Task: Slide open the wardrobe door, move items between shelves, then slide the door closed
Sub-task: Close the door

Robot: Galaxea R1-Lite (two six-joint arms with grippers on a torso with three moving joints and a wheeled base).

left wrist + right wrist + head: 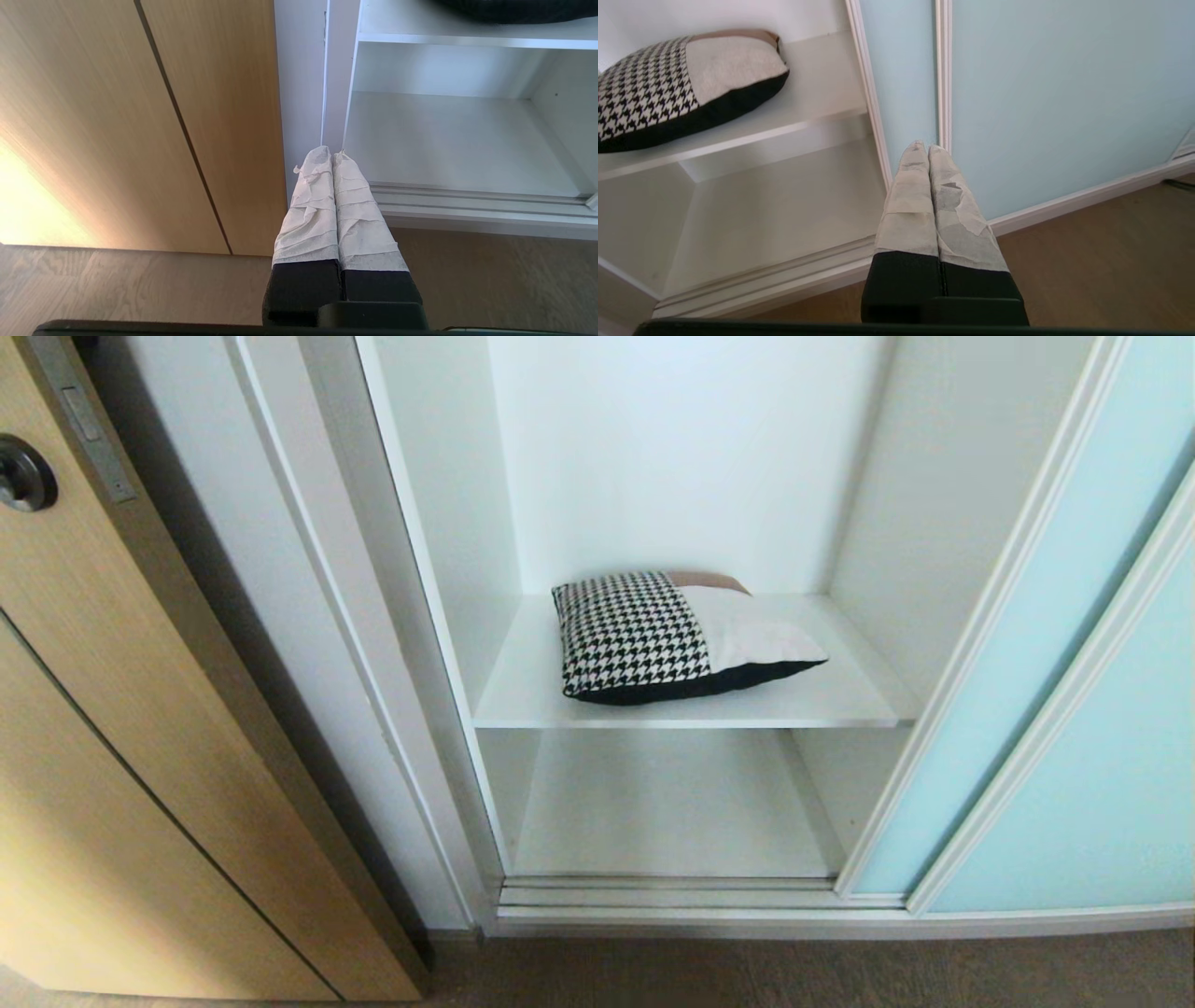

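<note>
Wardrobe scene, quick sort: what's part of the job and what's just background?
Job:
- sliding wardrobe door, pale aqua, slid open to the right
- cushion, lying on the upper shelf
- lower shelf, bare
- left hand and right hand, both shut, holding nothing

Background:
- tan wood door with dark round handle
- wood floor
</note>
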